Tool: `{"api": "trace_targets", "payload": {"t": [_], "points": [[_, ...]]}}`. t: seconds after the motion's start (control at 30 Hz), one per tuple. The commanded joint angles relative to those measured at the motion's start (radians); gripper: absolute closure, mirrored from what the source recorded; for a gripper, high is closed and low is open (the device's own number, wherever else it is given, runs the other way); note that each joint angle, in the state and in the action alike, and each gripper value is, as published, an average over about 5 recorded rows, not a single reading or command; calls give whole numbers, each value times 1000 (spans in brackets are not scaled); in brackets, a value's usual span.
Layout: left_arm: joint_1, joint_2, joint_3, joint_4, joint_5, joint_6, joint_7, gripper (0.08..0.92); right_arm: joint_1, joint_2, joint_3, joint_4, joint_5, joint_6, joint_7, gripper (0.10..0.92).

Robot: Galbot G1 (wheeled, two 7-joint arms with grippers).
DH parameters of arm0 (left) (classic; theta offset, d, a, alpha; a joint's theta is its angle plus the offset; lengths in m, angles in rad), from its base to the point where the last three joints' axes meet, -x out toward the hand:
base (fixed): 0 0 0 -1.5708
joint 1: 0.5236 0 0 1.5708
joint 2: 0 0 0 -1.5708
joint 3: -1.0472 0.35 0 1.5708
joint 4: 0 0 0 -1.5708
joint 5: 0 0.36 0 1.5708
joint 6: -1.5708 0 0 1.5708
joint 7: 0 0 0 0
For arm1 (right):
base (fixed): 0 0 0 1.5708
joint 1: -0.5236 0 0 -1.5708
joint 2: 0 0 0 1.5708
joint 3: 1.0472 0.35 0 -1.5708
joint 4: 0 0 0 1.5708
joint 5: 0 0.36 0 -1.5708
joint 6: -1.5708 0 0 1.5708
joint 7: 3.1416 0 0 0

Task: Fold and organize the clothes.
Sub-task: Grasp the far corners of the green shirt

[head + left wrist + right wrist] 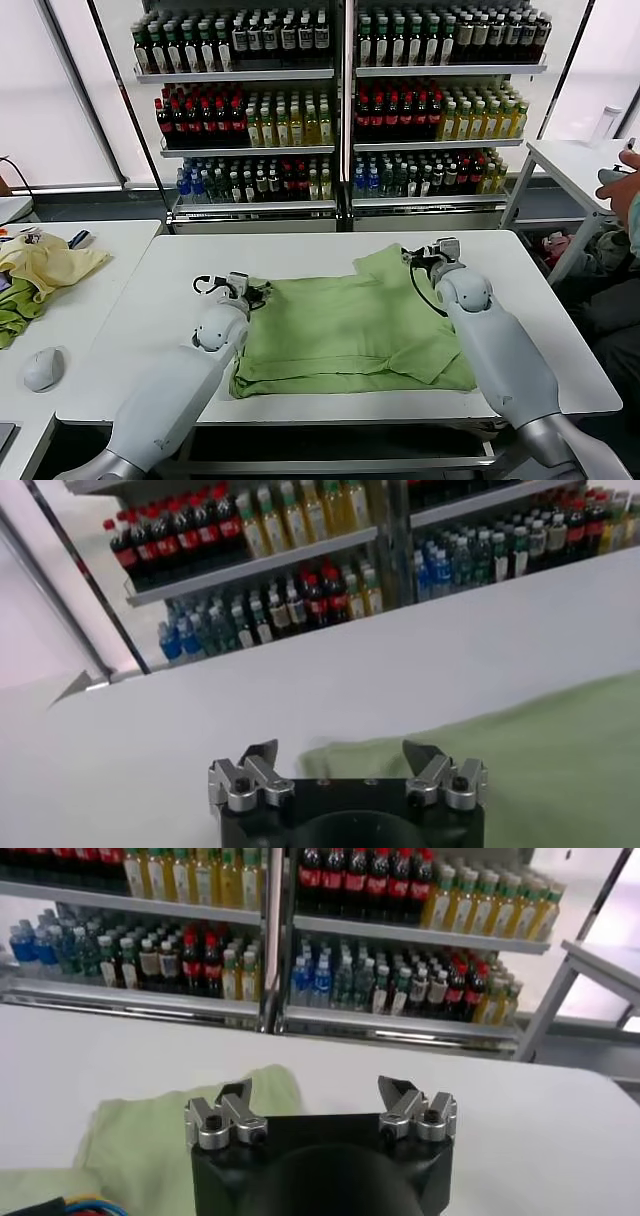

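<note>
Right now the green shirt (350, 325) lies flat mid-table (540, 300), with the left end effector (232, 287) at its left edge and the right end effector (432, 252) over its far-right sleeve, both spread wide, pinching nothing.

Right gripper (318, 1094) spread wide above green shirt (150, 1143) on white table (540, 1138)

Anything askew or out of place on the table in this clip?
The light green shirt lies partly folded and skewed, one sleeve sticking out toward the right end effector. Both end effectors, left too, are open at its edges. Nothing spilled.
</note>
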Motion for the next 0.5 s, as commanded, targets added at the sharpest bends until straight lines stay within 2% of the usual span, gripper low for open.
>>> {"api": "trace_targets", "payload": {"t": [0.03,0.13,0.2,0.5], "points": [[-26,-24,7,66,-50,3,0,177,67,85,-7,-187,-35,-1,-50,203],[-20,-20,5,60,-77,3,2,180,69,95,-3,-207,-19,-9,-61,214],[-14,-15,6,52,-95,4,5,202,69,97,-3,-218,-1,-21,-69,250],[26,7,-3,9,-147,4,7,449,53,84,-7,-199,55,-52,-86,508]]}}
